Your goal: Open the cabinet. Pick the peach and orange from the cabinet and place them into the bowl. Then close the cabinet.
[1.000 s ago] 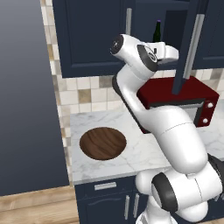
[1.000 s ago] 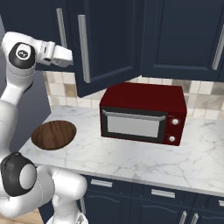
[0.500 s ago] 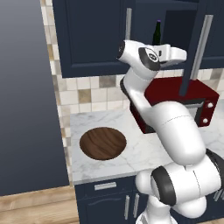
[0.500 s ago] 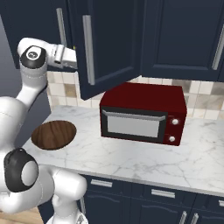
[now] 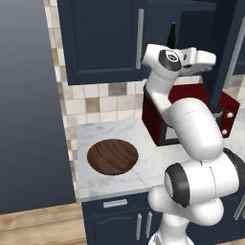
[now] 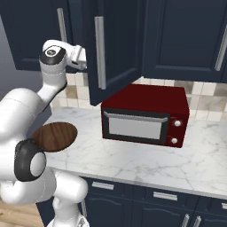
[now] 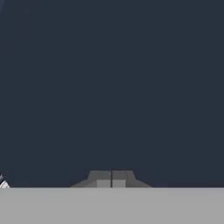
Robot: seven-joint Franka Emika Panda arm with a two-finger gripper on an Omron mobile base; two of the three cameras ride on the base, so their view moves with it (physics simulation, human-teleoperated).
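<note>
My two-finger gripper point(image 7: 112, 177) has its small dark tips pressed together with nothing between them, and it faces a flat dark navy surface at very close range, which I judge to be the inner face of the right door of the large dark navy wall cabinet point(image 6: 117, 48). In the left base view my hand point(image 5: 203, 57) sits high, just beside that swung-out door, whose long axis runs vertical, as does its long silver bar handle point(image 6: 100, 53). That door stands partly open toward me while the left door point(image 5: 103, 40) is shut. The opening lies behind and beside my hand, and in it I can make out a dark green bottle point(image 5: 172, 34); the peach and the orange I cannot see from here. The wide shallow dark brown wooden bowl point(image 5: 113, 156) rests on the white marble counter point(image 6: 146, 159), well below my hand and to my left, beside the dark red microwave point(image 6: 146, 116). I can read no brand, label or writing anywhere.
</note>
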